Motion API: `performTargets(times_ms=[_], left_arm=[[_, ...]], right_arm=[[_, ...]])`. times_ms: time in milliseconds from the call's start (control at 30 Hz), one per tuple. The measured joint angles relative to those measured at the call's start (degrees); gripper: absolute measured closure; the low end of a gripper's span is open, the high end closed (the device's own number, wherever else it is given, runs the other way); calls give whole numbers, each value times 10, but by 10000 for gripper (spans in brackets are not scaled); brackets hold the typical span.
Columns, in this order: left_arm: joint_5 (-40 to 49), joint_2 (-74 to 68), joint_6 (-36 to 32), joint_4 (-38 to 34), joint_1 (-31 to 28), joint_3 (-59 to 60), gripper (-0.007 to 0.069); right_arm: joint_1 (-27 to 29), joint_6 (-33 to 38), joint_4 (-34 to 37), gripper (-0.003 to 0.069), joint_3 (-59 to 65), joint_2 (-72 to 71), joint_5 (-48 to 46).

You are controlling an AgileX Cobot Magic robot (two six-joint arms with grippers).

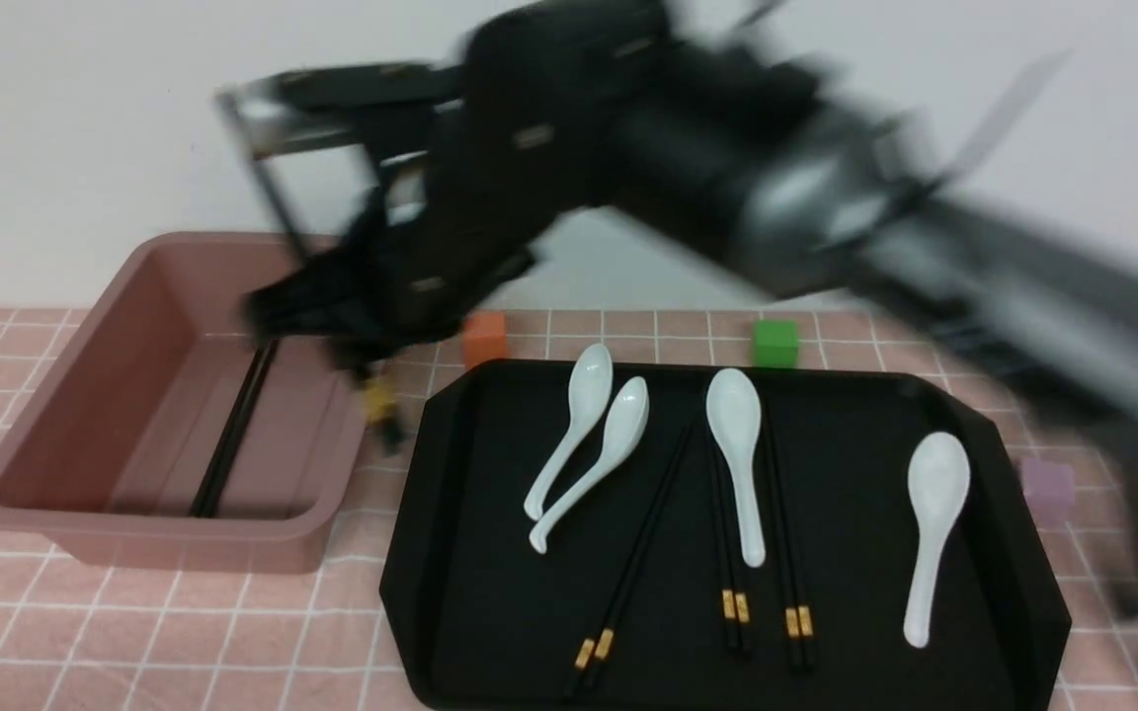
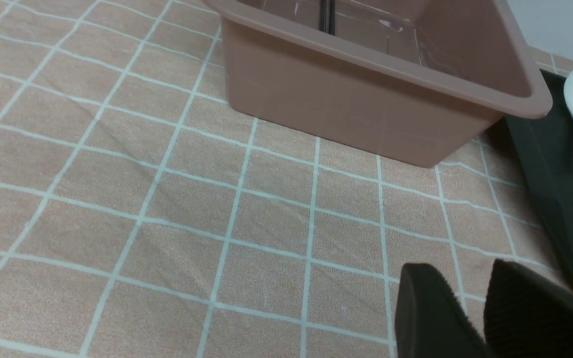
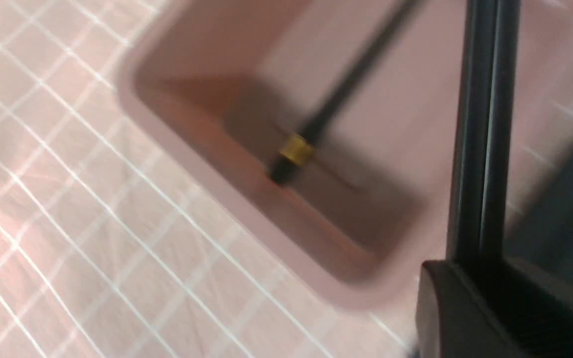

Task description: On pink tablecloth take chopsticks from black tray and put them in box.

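Held pair: right gripper point(image 3: 470, 278) is clenching a pair of chopsticks point(image 3: 485, 124), which is hanging tilted in the air, thin ends pointing to eleven o'clock in the front view, banded ends to five
Box: pink box point(image 1: 174, 526) is sitting at about ten o'clock from the black tray point(image 1: 855, 553), with a dark pair point(image 1: 233, 434) already lying inside, running one to seven
Tray: three more banded pairs are waiting there among white spoons point(image 1: 739, 425); the leftmost point(image 1: 640, 553) is slanting one to seven, the other two lying closer to twelve-six
Step in hand: seemingly carrying this pair over to the box
Doing it well: wants levelling the sticks and turning them to match the one-to-seven line of the pair inside, keeping both ends within the rim, lowering near the floor before releasing; banded ends could be catching the three o'clock wall if descending now
Right arm: is reaching across from four o'clock towards ten, above the tray, blurring as if moving
Left arm: its gripper point(image 2: 458, 278) is hovering over the pink tablecloth point(image 2: 266, 233), near side of the box, fingers parting around nothing
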State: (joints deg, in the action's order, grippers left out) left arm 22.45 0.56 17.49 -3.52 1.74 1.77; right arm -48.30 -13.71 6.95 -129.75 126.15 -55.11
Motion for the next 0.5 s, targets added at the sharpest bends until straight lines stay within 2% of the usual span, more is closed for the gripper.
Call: performTargets(times_ms=[233,500], left_arm=[[0,0,0,0,0,0,424],[0,0,0,0,0,0,417]], right_arm=[[-6,11,1,523,-173,137,-6],[-4,12,-6,523,-208,199,66]])
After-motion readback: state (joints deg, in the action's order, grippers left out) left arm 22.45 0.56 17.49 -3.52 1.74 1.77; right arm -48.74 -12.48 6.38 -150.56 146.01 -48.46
